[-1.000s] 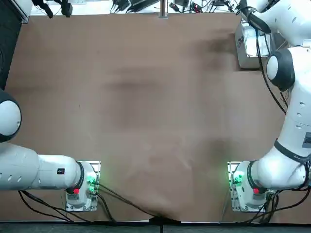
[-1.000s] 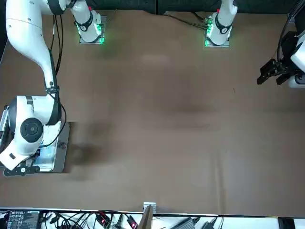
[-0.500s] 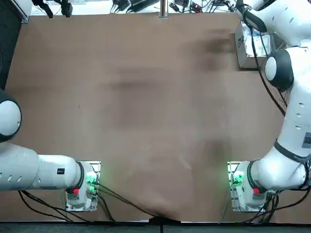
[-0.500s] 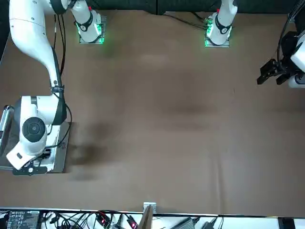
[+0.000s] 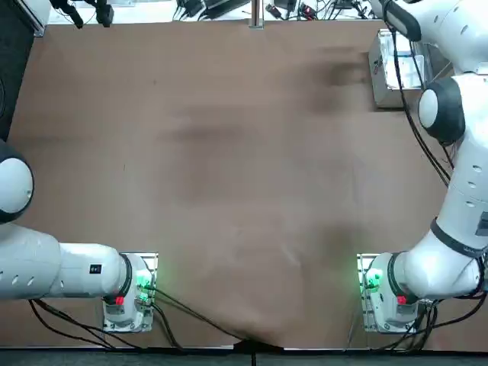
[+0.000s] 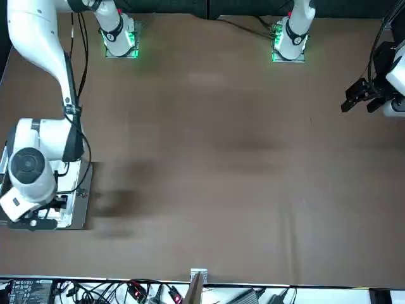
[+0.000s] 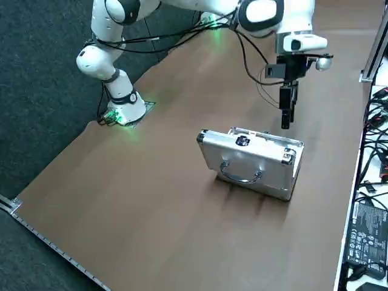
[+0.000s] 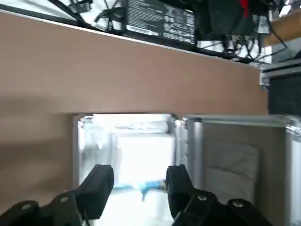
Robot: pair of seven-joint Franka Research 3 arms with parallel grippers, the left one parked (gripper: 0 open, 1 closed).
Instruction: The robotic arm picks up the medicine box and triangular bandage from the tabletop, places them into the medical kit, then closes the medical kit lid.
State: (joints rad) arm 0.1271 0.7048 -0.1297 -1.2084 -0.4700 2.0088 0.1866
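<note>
While it hangs over the medical kit [image 7: 248, 163], the right gripper [image 8: 140, 176] holds its 2 fingers wide apart.

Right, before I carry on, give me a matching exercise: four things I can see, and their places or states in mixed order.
Things
1. Right gripper
2. Medical kit
3. Curved handle
4. Black box with white print

Places or states
A. On the kit's outer face
B. Beyond the tabletop's edge
C. Above the silver case, fingers apart
D. Open on the brown tabletop

Pairs: 1-C, 2-D, 3-A, 4-B
</note>
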